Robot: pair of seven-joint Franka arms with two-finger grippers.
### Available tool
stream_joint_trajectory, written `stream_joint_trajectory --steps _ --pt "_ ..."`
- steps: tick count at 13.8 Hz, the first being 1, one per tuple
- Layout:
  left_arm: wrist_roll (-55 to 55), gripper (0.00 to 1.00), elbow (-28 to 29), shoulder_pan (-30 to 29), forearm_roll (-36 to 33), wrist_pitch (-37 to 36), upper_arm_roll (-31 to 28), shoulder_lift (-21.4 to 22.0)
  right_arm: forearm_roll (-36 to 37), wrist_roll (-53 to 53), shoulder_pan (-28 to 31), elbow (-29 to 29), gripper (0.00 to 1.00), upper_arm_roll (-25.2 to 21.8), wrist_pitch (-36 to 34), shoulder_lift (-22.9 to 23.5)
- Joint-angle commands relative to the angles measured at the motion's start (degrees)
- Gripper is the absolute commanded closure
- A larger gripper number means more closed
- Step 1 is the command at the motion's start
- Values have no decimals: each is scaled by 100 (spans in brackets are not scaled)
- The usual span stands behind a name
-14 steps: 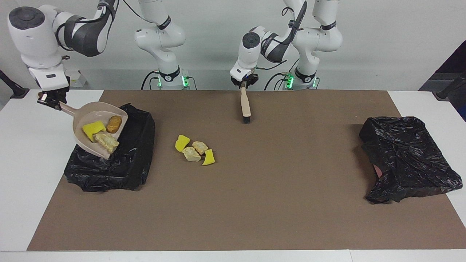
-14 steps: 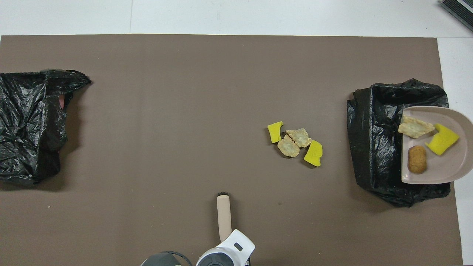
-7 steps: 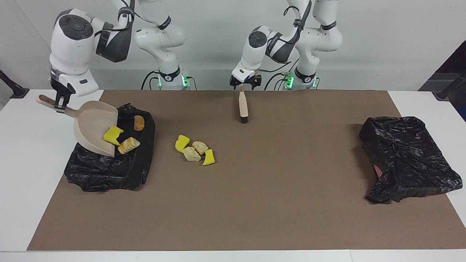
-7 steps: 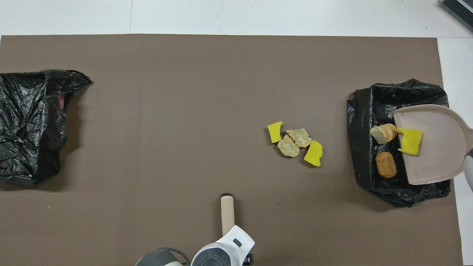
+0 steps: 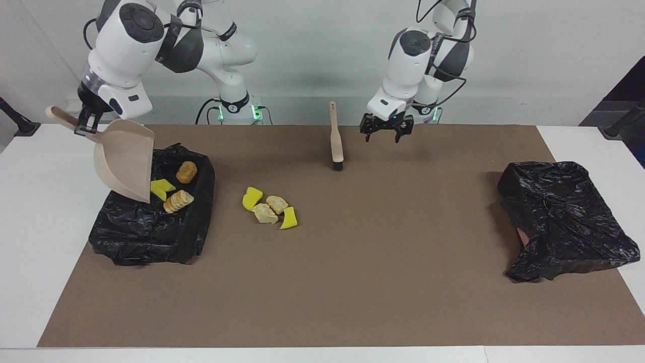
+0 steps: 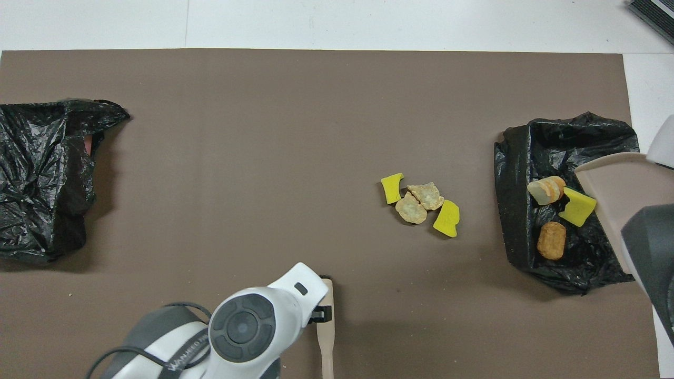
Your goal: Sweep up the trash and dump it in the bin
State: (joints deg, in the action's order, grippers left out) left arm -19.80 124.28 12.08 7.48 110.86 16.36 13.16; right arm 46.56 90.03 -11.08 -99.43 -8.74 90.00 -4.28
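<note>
Brown mat [image 5: 352,282] over the desk [image 5: 30,242]: matt, paper-like, faintly grainy; the desk's bare margins are smooth white. Bin liner [image 5: 151,237] at centre left of the facing view: thin black plastic film, crinkled, glossy in patches; second black bag [image 5: 564,222] at right, same film. Dustpan [image 5: 126,161]: beige plastic, smooth, matt. Brush [image 5: 336,138]: smooth beige handle, black bristles. Trash [image 5: 269,207]: yellow bits porous, spongy, matt; tan bits rough, crumbly, bread-like. Arm shells [image 5: 126,45]: glossy white plastic with dark grey joints.

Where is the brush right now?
The brush lies on the brown mat, nearer the robots than the loose trash pile, beside the open left tool.
</note>
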Motion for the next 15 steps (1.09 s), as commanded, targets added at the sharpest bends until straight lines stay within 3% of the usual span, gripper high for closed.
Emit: stream_joint_trajectory --steps 1,4,6,9,12,15 --pt "755 0 -1016 -83 -701 -790 -510 -348 -189 -1439 26 222 100 774 -972 -72" --pt "1318 0 -2448 -92 -809 -1705 -1151 -893 -1486 -3739 26 372 100 1322 -1555 -90" --pt "2055 0 -3021 -223 -818 -2075 -1441 -974 -2821 -5366 35 354 100 1375 -1189 -143" --pt "2533 0 -3689 -409 -800 -2795 -1574 -1113 -4019 -7388 26 328 100 1497 -459 93" --pt "2901 0 -4410 -347 -765 -3271 -1890 -1500 -4304 -9507 35 354 100 2224 375 760" --pt "2973 0 -4422 -242 -783 -3167 -2040 -1457 -4286 -11143 44 372 100 2875 1489 1594"
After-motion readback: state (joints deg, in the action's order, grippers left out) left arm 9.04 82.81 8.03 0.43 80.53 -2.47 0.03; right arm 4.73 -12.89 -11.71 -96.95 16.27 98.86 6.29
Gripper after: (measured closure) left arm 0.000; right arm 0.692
